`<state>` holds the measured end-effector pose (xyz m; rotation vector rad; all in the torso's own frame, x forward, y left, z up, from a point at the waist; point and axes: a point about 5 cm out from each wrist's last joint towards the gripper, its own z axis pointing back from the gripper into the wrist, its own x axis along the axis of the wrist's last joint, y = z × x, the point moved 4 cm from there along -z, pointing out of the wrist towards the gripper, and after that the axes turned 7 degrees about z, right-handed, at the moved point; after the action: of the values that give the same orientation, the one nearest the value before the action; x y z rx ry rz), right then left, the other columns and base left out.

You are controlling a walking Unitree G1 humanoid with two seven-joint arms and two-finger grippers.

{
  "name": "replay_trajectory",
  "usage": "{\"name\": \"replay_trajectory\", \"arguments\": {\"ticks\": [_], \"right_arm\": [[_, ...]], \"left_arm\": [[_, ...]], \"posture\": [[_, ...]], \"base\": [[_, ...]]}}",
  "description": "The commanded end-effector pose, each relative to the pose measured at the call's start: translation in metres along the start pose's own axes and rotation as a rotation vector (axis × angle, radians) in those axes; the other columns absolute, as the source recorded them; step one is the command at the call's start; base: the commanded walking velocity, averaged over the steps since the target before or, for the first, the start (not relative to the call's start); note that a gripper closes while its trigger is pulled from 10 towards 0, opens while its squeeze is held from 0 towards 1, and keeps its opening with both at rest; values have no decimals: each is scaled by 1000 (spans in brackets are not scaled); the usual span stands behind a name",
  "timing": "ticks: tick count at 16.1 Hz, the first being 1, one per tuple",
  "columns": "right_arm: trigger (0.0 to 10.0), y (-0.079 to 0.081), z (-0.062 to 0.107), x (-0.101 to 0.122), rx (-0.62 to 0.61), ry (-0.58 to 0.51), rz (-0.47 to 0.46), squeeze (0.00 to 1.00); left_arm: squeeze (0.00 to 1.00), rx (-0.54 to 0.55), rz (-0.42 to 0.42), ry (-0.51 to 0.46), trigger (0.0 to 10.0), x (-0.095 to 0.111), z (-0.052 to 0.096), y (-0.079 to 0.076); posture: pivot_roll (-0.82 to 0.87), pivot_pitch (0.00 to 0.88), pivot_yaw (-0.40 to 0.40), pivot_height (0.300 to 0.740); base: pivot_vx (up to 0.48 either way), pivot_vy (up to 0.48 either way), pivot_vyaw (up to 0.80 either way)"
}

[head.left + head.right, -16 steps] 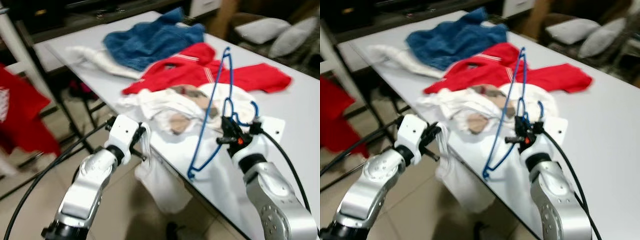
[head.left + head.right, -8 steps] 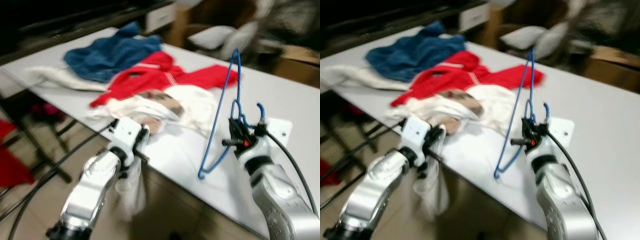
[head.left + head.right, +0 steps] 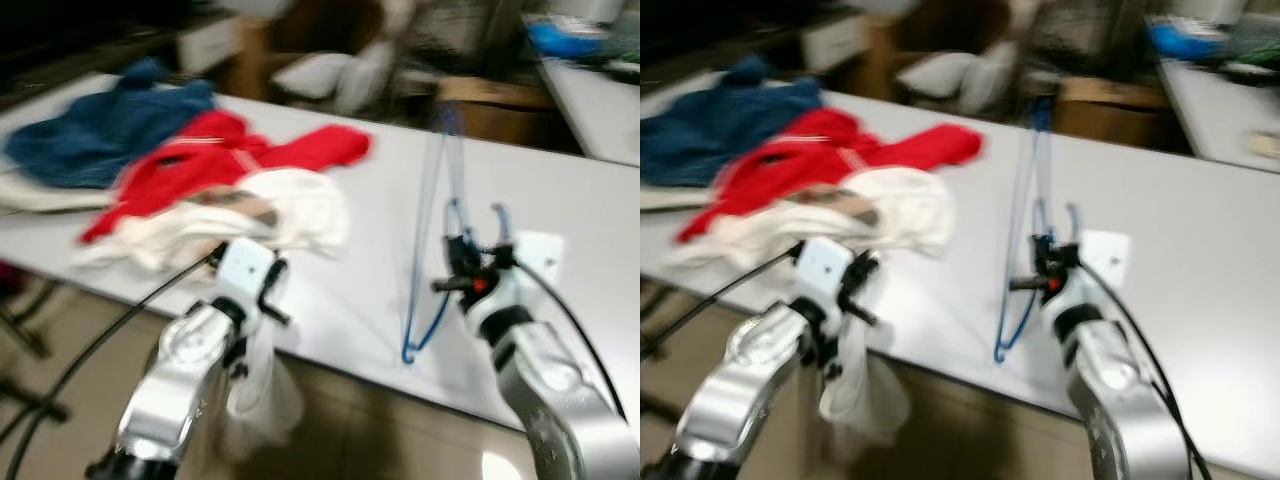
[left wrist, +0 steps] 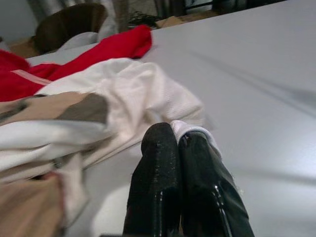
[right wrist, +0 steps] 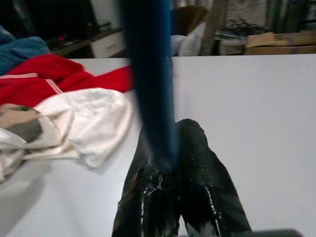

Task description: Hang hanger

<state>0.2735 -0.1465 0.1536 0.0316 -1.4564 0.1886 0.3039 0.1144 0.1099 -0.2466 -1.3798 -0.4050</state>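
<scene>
Right pincer is squeezing the blue hanger tight, standing it tall over the white counter, hook near the pincer. Left pincer is pinching the white shirt. The whole view is swinging away from the clothes pile, so the robot is likely turning toward the clear part of the counter.

no readable text, label, brand, number or sign anywhere. head views blurred; clothes on table carry stripes and patches, no lettering legible. wrist views show plain fabric, bare surface.
</scene>
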Motion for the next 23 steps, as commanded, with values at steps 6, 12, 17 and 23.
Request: {"name": "replay_trajectory", "arguments": {"ticks": [6, 12, 17, 23], "right_arm": [[10000, -4, -4, -7, 10, 50, 31, 0], [10000, 6, -9, -3, 137, 37, 38, 0], [10000, -3, -14, -4, 90, 37, 29, 0], [10000, -3, -13, -6, 79, 46, 26, 0]], "left_arm": [[0, 0, -17, -46, 10000, 9, -4, -5], [0, 79, 2, -63, 10000, 13, -6, 5], [0, 85, -9, -70, 10000, 14, -7, 4], [0, 75, -15, -64, 10000, 14, -10, 3]], "posture": [[-53, 0, -20, 740], [-51, 0, -23, 740], [-45, 0, -32, 740], [-52, 0, -15, 740]], "base": [[0, 0, -800], [0, -91, -233], [0, -373, 366], [0, -418, 0]]}}
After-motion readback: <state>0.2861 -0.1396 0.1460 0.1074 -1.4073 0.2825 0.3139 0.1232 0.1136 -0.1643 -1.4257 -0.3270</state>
